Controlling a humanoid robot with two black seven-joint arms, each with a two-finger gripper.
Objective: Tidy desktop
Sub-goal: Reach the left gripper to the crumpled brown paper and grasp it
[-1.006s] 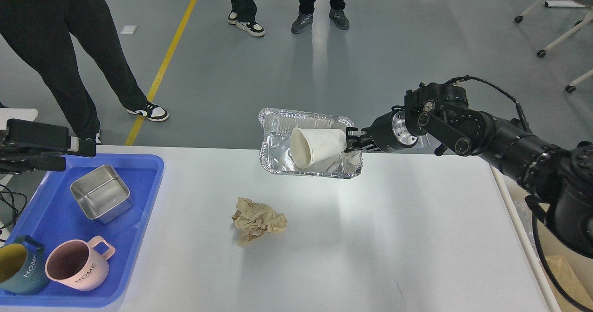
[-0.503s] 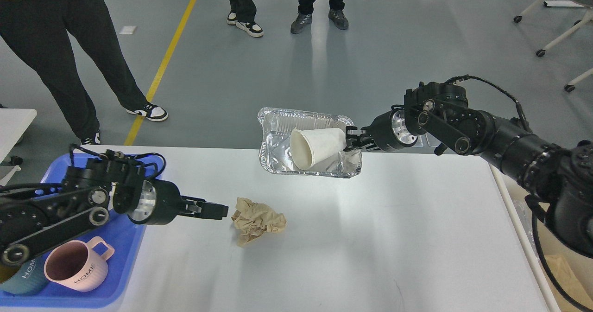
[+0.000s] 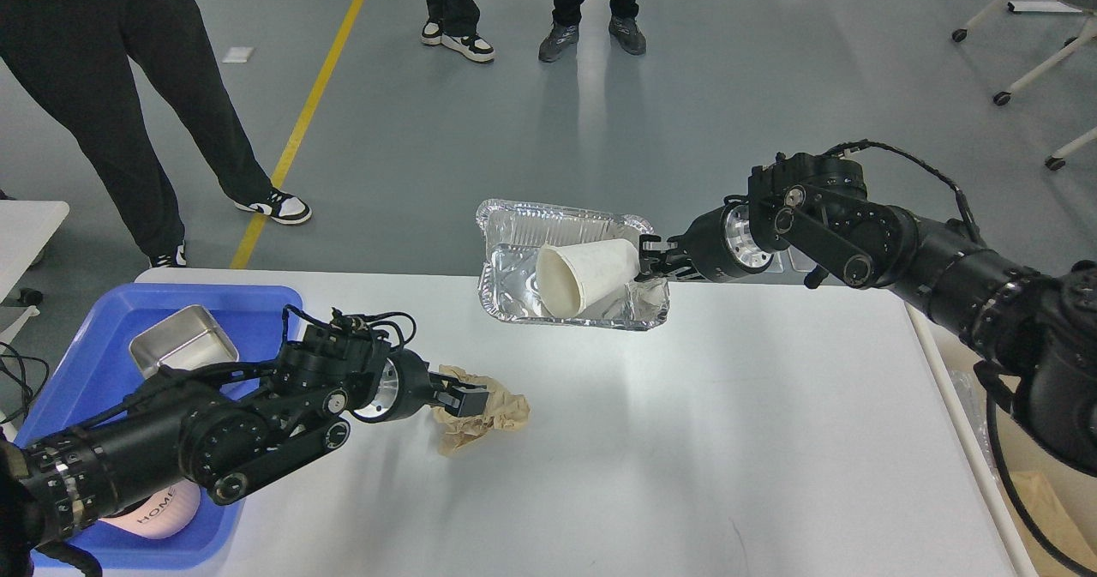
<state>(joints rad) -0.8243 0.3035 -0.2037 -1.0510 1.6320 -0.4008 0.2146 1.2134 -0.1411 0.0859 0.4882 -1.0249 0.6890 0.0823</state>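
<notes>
The desktop (image 3: pixel 686 457) fills the lower part of the view, its long axis running left to right and its far edge level across the frame.

Nearest, at its left end, lies a blue tray (image 3: pixel 103 337); in it are a pink mug (image 3: pixel 158 508), mostly hidden under the left arm, and a steel tin (image 3: pixel 176 350) toward the tray's far side.

The left arm crosses over the tray, and the left gripper (image 3: pixel 463 397) is at the left part of a crumpled brown paper ball (image 3: pixel 488 414) lying on the desktop near its middle. Whether its fingers clamp the paper I cannot tell.

Farther on, above the far edge, the right gripper (image 3: pixel 650 261) pinches the right rim of a foil tray (image 3: pixel 523 285), which is held clear of the desktop. A white paper cup (image 3: pixel 587 275) lies on its side in that tray, mouth pointing left toward the viewer.

Beyond is grey floor with a yellow line (image 3: pixel 308 114) and the legs of people (image 3: pixel 128 105) standing.
</notes>
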